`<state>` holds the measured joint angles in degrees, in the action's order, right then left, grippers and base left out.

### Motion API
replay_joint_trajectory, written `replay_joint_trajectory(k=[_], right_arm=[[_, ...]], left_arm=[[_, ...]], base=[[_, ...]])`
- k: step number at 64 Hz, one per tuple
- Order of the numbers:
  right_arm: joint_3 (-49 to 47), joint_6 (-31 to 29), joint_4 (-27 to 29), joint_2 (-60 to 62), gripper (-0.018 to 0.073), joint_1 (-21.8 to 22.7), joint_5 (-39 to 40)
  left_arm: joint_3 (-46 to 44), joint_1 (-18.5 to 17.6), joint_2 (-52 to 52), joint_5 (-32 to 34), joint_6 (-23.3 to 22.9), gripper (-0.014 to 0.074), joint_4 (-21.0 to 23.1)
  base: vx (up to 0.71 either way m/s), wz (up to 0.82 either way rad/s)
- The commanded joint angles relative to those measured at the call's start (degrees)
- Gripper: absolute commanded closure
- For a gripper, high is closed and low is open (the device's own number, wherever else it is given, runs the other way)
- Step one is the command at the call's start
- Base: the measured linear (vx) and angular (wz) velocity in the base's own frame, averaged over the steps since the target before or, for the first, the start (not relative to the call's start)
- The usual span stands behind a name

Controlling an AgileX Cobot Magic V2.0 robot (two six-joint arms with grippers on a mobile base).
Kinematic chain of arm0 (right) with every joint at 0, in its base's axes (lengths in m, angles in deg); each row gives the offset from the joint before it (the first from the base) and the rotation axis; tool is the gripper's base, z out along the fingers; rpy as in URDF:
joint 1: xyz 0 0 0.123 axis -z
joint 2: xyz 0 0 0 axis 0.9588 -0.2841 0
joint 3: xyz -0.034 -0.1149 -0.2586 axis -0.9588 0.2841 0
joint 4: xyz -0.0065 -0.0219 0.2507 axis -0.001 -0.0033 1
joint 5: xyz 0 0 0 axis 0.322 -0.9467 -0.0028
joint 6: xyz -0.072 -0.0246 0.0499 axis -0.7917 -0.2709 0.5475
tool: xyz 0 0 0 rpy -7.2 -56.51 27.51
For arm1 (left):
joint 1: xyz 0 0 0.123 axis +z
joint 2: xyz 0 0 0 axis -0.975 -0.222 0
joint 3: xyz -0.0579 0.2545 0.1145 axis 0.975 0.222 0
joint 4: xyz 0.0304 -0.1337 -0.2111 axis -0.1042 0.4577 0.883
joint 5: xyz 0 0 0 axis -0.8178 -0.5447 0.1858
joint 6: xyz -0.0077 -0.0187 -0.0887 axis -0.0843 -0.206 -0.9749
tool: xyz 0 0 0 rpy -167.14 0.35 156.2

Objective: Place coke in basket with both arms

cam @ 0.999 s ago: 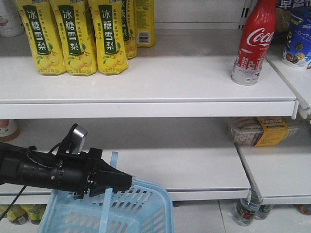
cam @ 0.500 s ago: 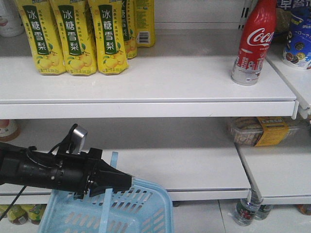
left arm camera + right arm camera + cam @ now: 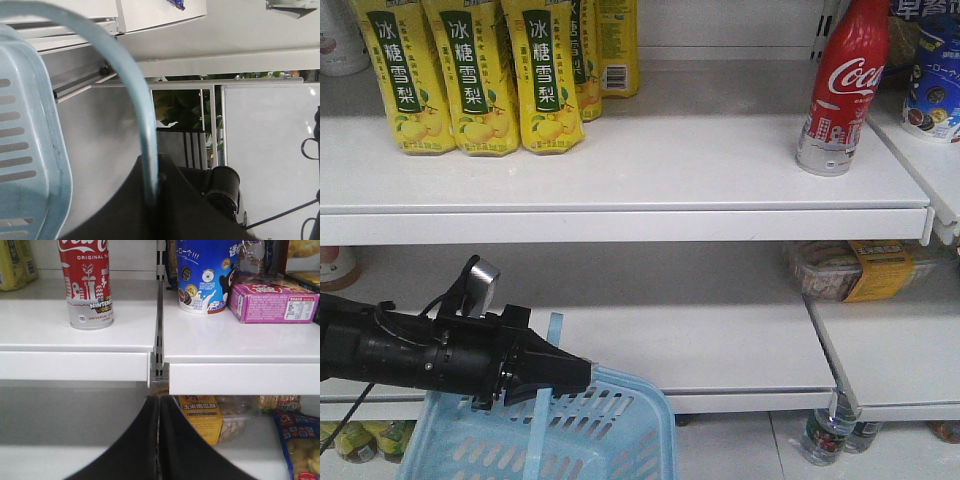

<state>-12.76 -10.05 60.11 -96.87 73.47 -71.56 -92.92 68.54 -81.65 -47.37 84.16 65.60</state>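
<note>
The coke (image 3: 840, 85), a slim red bottle with white script and a silvery base, stands upright at the right end of the upper shelf; in the right wrist view the coke (image 3: 90, 285) is up and to the left of my right gripper (image 3: 158, 402). That gripper is shut, its fingers pressed together with nothing between them, below the shelf edge. The light blue basket (image 3: 580, 440) hangs at the bottom left. My left gripper (image 3: 582, 376) is shut on the basket's thin handle (image 3: 145, 150), which runs down between its fingers.
Yellow pear-drink bottles (image 3: 480, 80) fill the left of the upper shelf (image 3: 620, 210). A blue cup (image 3: 207, 275) and a pink box (image 3: 275, 302) stand on the adjoining shelf to the right. Snack packs (image 3: 850, 270) lie on the lower shelf. Bottles stand on the floor (image 3: 830, 435).
</note>
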Motion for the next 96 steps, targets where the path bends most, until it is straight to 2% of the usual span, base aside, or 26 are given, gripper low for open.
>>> replay_joint_trajectory(k=[1,19,29,42,56,65,75,89,96], right_arm=[[-2.2,-0.4,0.0,-2.8,0.0568,0.0,6.9],[-2.2,-0.3,0.2,-3.3,0.0557,0.0,9.9],[-2.2,-0.3,0.1,-3.3,0.0498,0.0,11.9],[-2.2,-0.3,0.1,-3.3,0.035,0.0,12.7],[-2.2,-0.4,0.0,-3.3,0.0127,0.0,12.4],[-2.2,0.0,0.8,-3.3,0.005,0.0,12.6],[-2.2,1.3,8.1,-3.3,0.0051,0.0,12.8],[-2.8,-2.8,7.5,-3.4,0.0052,-0.3,12.2],[-6.8,-7.0,7.5,-5.6,0.0052,-3.8,10.2]], left_arm=[[-1.0,-0.1,2.6,-4.4,0.7,0.0603,3.7],[-1.0,-0.1,2.6,-4.4,0.7,0.0603,3.7],[-1.0,-0.1,2.6,-4.4,0.7,0.0603,3.7],[-1.0,-0.1,2.6,-4.4,0.7,0.0603,3.7],[-1.0,-0.1,2.6,-4.4,0.7,0.0603,3.7],[-1.0,-0.1,2.6,-4.4,0.7,0.0603,3.7],[-1.0,-0.1,2.6,-4.4,0.7,0.0603,3.7],[-1.0,-0.1,2.6,-4.4,0.7,0.0603,3.7],[-1.0,-0.1,2.6,-4.4,0.7,0.0603,3.7]], base=[[0.0,0.0],[0.0,0.0],[0.0,0.0],[0.0,0.0],[0.0,0.0],[0.0,0.0],[0.0,0.0],[0.0,0.0],[0.0,0.0]])
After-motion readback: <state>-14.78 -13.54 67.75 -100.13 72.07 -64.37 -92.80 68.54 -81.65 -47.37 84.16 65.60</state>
